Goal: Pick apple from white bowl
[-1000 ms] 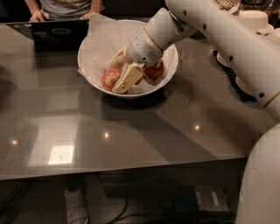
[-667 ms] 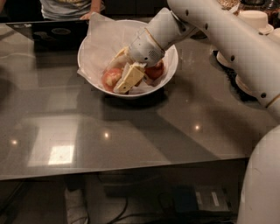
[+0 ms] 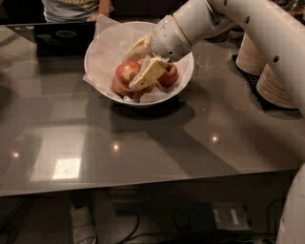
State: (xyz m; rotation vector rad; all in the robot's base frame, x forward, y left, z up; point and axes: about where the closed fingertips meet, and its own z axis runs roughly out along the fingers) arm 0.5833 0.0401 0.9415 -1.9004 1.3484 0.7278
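Note:
The white bowl [image 3: 102,47], lined with crumpled white paper, stands on the dark table at the back centre. It holds several red apples. My gripper [image 3: 133,68] reaches into the bowl from the right, its beige fingers [image 3: 148,73] closed on either side of one red and yellow apple [image 3: 126,72]. That apple sits a little above the others. Another red apple [image 3: 168,76] lies to the right of the fingers, and one more [image 3: 119,88] lies below the held one, partly hidden.
Stacks of beige paper plates [image 3: 275,85] stand at the right on a black mat. A dark laptop [image 3: 52,34] sits left of the bowl, with a person [image 3: 76,7] behind it. The glossy table [image 3: 143,143] stretches toward the front edge.
The gripper has risen slightly with the apple between its fingers; the apple now sits higher in the bowl than a second ago.

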